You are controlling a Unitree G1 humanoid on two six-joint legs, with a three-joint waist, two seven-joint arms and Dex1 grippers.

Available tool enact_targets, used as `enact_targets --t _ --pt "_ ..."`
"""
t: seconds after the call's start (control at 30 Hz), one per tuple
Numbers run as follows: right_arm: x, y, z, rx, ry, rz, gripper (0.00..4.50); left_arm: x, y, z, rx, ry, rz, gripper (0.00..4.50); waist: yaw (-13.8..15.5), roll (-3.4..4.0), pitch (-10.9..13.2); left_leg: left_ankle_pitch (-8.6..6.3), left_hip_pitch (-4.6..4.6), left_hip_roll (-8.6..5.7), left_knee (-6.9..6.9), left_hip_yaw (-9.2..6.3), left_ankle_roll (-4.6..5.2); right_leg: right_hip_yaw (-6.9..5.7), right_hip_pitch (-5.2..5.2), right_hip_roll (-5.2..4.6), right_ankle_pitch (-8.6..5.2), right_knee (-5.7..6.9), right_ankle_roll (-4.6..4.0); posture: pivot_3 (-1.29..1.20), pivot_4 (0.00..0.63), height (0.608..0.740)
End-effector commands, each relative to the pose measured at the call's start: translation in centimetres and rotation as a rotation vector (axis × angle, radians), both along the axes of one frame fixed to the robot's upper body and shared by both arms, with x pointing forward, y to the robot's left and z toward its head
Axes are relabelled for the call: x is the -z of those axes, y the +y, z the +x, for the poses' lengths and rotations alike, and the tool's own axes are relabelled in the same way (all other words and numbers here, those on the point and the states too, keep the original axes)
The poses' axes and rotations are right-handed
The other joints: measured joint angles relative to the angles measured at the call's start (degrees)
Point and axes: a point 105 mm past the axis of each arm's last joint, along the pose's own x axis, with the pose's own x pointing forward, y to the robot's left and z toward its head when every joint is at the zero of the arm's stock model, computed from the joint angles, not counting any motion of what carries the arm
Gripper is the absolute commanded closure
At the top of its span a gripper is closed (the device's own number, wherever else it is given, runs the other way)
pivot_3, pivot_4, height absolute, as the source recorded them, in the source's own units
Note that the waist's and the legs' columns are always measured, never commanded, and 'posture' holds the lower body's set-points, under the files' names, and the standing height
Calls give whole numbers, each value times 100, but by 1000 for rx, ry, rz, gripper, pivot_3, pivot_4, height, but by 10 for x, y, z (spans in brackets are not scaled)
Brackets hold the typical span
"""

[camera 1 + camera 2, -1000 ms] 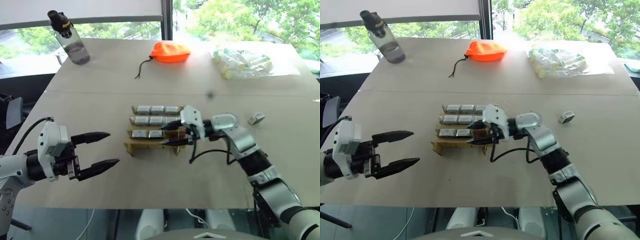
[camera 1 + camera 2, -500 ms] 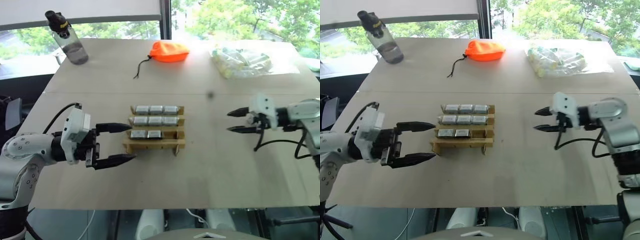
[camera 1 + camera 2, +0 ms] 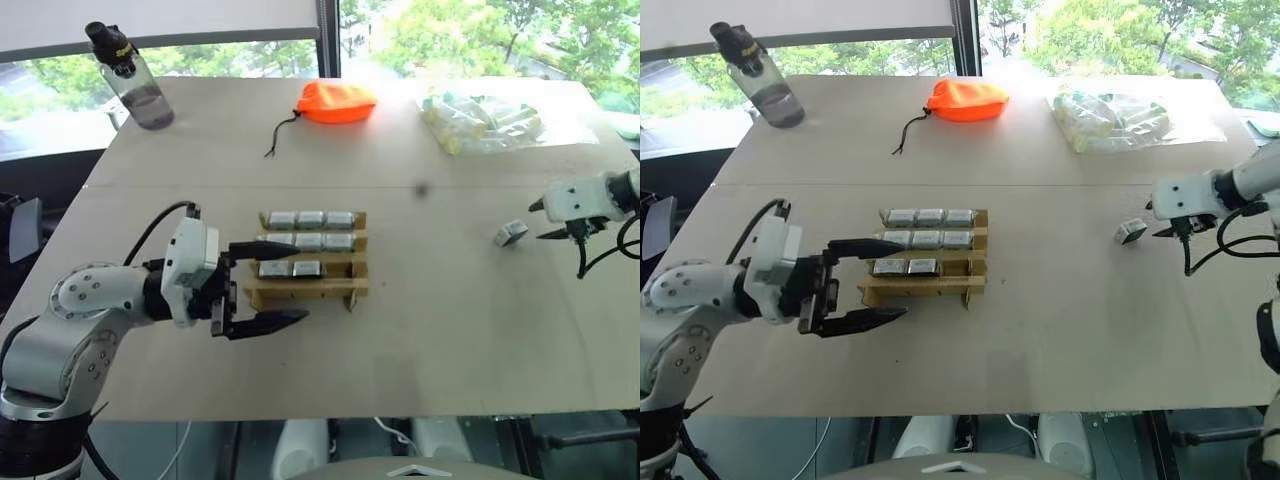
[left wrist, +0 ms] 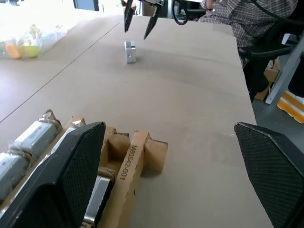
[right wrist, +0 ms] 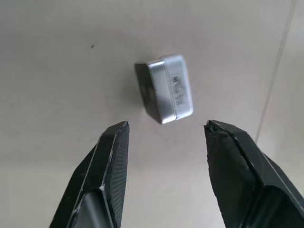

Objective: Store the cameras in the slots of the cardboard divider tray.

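**Hovering over the last loose camera**

Spreading my left gripper [image 3: 262,284] wide, I hold nothing in it; one finger sits over the near-left edge of the cardboard tray [image 3: 305,292], the other hangs off its front corner above the table [image 3: 420,340]. The tray stands on the middle of the tabletop. Front row: two cameras [image 3: 290,269] seated, the right-hand slot open. Behind that, the middle row [image 3: 308,242] carries three, and the back row [image 3: 310,219] three more, all lying side by side with their silver tops up.

Out to my right, well apart from the tray, the loose camera [image 5: 165,88] lies tilted on the bare table, its dark face turned to one side. My right gripper [image 3: 548,220] points at it, jaws partly apart, gripping nothing, fingertips just short of the block and not touching; through the wrist view it sits just beyond the gap between my two black fingers [image 5: 110,164].

Farther back: an orange pouch [image 3: 338,102] with a black cord, a clear bag of pale cylinders [image 3: 484,122] off to the right, and a water bottle [image 3: 135,77] at the far left corner.
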Motion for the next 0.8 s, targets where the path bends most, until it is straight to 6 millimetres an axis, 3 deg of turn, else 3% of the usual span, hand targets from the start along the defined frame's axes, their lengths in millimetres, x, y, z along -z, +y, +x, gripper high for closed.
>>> enact_targets --t 0.03,0.27,0.8 --pt "-8 1 5 -24 -32 -38 2022 -10 -1 -5 -1 -62 -1 0 7 0 0 0 0 0 1 0 0 0 0 0 0 0 0 0 150 726" --pt "-7 12 16 -40 -54 -66 2022 -9 -1 -11 -33 -63 -5 0 11 2 2 0 -4 0 1 -4 -1 -4 0 -2 0 -1 0 0 150 726" --pt "3 21 19 -50 -19 -83 2022 -7 4 -18 -80 -60 3 0 3 5 3 1 -3 0 2 -5 -2 -4 1 -2 0 1 -1 0 150 726"
